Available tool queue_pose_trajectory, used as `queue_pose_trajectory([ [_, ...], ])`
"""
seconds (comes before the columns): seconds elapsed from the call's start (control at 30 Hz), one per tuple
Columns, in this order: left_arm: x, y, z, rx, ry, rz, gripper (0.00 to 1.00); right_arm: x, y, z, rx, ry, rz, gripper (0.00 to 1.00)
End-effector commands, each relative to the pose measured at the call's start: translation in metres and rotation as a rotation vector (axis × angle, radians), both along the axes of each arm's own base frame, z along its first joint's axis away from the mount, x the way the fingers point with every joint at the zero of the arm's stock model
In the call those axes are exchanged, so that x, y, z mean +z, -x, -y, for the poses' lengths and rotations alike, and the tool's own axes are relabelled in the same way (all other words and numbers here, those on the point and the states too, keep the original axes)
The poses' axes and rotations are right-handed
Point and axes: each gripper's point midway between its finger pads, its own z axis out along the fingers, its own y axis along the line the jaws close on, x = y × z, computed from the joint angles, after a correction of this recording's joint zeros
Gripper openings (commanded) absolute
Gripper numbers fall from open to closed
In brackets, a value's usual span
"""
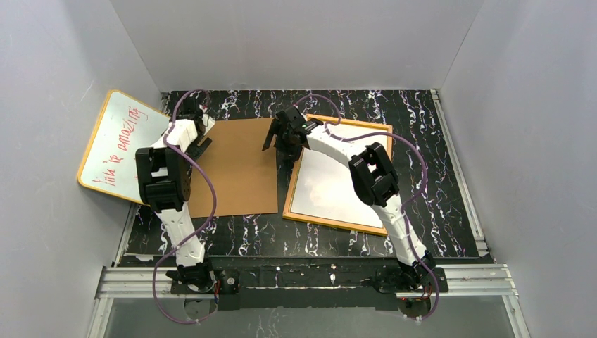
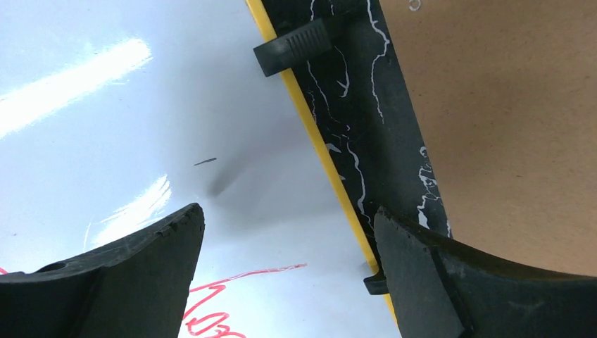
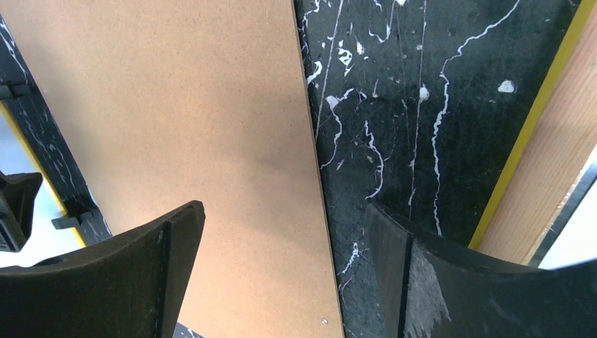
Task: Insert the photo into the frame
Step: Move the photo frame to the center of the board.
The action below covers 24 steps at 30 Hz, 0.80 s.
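"Photo, position?" (M.)

"White sheet, plain side up, lying flat inside the frame, right half of the worktop. Print side not visible, so I read it as the photo face down. It looks seated within the orange border. The upper left corner is hidden under the right arm." (R.)

"Hands?" (M.)

"Left hand spread wide, nothing between the fingers. It hangs over the dark strip of worktop between the whiteboard and the brown backing board. Right hand likewise spread and empty, above the board's right edge, near the frame's left side." (R.)

"Handling?" (M.)

"Judgement only. Photo is light, thin and floppy, and creases easily. Lying flat, it offers no edge to pinch. If it needs squaring, press a fingertip on the white back near a corner and slide, or nudge an edge. Frame is stiff but the pane is fragile, so no hard push mid-sheet. Backing board looks rigid, and its free right edge is the likely place to take hold." (R.)
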Motion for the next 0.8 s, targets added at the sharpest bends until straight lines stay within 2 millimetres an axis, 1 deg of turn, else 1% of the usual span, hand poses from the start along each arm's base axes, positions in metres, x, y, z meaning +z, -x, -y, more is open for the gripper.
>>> queue_pose_trajectory([
  [0.0,0.022,0.000,-0.011,-0.028,-0.096,0.055,0.89,0.012,0.000,-0.002,-0.031,-0.005,0.052,0.93],
  [0.2,-0.006,0.003,-0.004,-0.030,-0.044,0.026,0.89,0.000,0.008,0.010,-0.044,0.033,0.034,0.93],
  [0.3,-0.021,0.006,0.001,-0.026,-0.005,0.000,0.89,-0.001,0.010,0.016,-0.052,0.041,0.041,0.93],
  [0.4,-0.030,0.007,0.011,-0.028,0.067,-0.007,0.90,0.000,0.013,0.024,-0.064,0.054,0.049,0.93],
  [0.5,-0.038,0.008,0.025,-0.047,0.112,-0.022,0.90,-0.002,0.017,0.033,-0.079,0.065,0.044,0.93],
  [0.53,-0.040,0.009,0.029,-0.055,0.113,-0.028,0.90,-0.006,0.020,0.038,-0.085,0.072,0.035,0.93],
  [0.77,-0.058,0.011,0.039,-0.066,0.114,-0.067,0.91,-0.014,0.029,0.059,-0.116,0.096,0.009,0.93],
])
